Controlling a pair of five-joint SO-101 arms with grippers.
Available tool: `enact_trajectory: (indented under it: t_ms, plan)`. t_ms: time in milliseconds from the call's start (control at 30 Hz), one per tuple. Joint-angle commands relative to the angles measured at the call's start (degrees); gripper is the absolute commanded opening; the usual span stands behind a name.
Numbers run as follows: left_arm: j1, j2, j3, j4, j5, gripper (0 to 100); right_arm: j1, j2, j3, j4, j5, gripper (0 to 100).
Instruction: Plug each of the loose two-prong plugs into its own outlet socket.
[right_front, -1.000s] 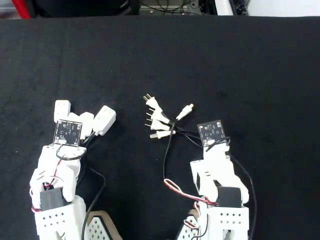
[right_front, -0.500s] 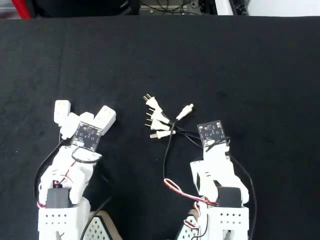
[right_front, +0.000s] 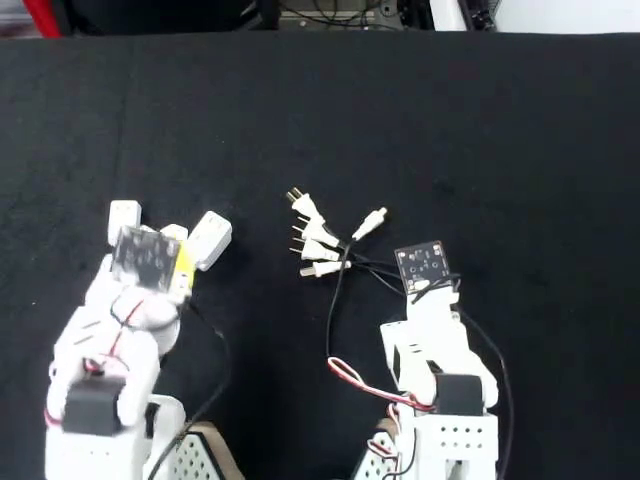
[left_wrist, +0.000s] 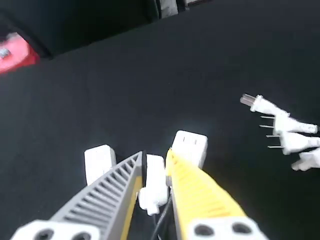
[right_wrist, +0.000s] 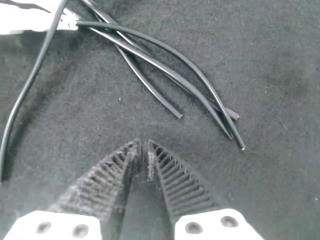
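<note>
Several white two-prong plugs (right_front: 315, 240) lie bunched at the table's middle, with one more plug (right_front: 372, 220) just to their right; they also appear as plugs (left_wrist: 282, 132) in the left wrist view. Four white outlet sockets lie at the left: one socket (left_wrist: 99, 161), one socket (left_wrist: 190, 147) and two middle sockets (left_wrist: 154, 175). My left gripper (left_wrist: 154, 154) hangs over a middle socket, slightly open, and the socket shows in the gap. My right gripper (right_wrist: 143, 145) is shut on nothing, low over the cloth, just short of the black cable ends (right_wrist: 230, 125).
Black cloth covers the table (right_front: 480, 130). The plugs' black cables (right_front: 335, 300) run back toward the right arm (right_front: 435, 340). Red and white servo wires (right_front: 350, 375) loop beside that arm's base. The far half of the table holds nothing.
The left arm's wrist swung right toward the sockets, then rose and shifted back left above them. The right arm, plugs and sockets have stayed put.
</note>
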Motion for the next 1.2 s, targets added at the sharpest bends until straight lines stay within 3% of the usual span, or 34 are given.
enact_trajectory:
  t_ms: [0,133,267,600,833,1167]
  plan:
    - [1.19,28.92,-18.33,2.55,2.02,10,-0.26,-0.31,-0.13,0.09,-0.44,1.8]
    - [0.84,49.58,-32.31,8.09,1.93,12,-0.18,-0.31,-0.13,0.09,-0.44,1.8]
    - [0.75,64.18,-41.89,10.29,2.11,25,-0.18,-0.31,-0.13,0.09,-0.44,1.8]
    - [0.57,88.88,-60.79,12.04,-3.16,26,-0.09,-0.31,-0.13,0.09,-0.44,1.8]
    - [-0.84,96.70,-64.22,16.00,-9.32,26,-0.09,-0.31,-0.13,0.09,-0.35,1.8]
    - [1.45,97.67,-61.23,16.00,-9.76,19,-0.09,-0.48,-0.13,0.18,-0.26,1.8]
